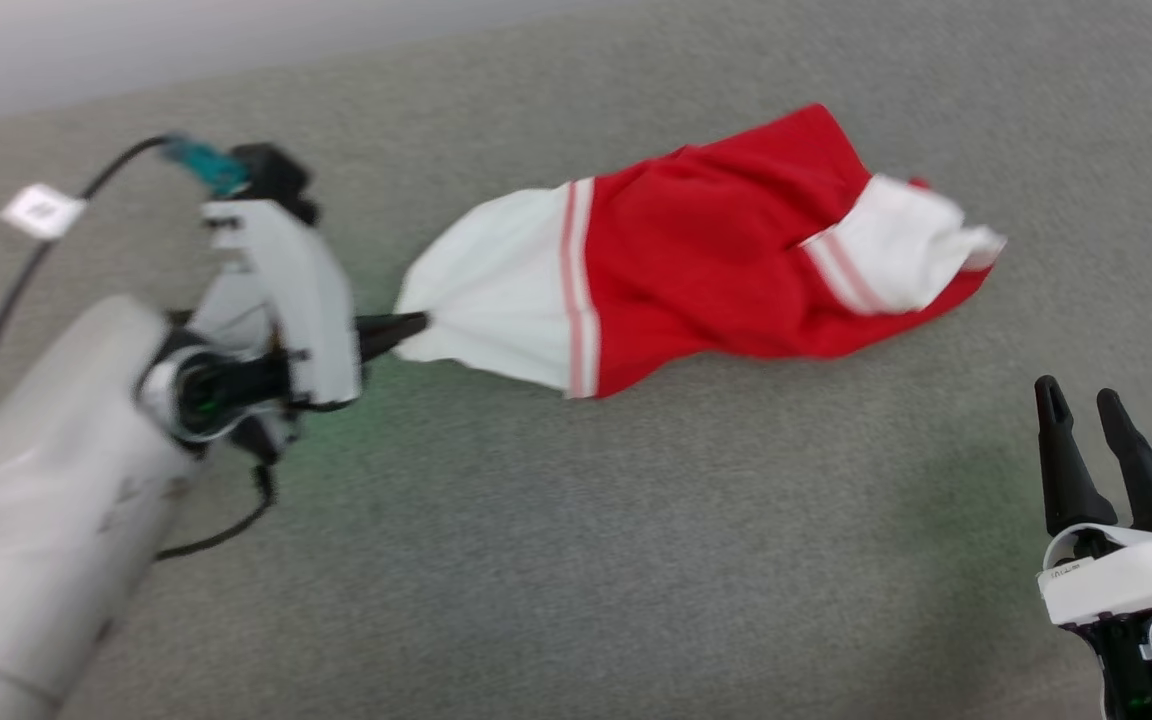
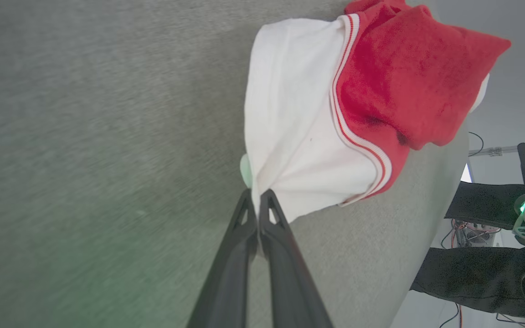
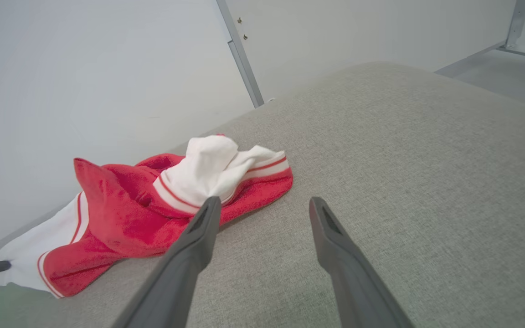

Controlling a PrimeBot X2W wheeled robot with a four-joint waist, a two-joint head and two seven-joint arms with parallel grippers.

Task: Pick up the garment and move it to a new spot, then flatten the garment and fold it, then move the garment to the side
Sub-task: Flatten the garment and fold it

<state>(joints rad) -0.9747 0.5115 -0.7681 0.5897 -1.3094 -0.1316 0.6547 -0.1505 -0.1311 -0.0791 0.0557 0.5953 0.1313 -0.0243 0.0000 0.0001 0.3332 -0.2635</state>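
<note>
garment (image 1: 696, 270) crumpled at upper centre, laid on grey padded surface (image 1: 576, 540) | white sleeve edge pinched by clenched left gripper (image 1: 420, 323) | right gripper (image 1: 1077, 392) released, lower right, well apart from garment

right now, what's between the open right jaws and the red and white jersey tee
Just bare grey fabric-covered tabletop up to the crumpled red jersey tee with white sleeves; the head view shows it plainly.
</note>
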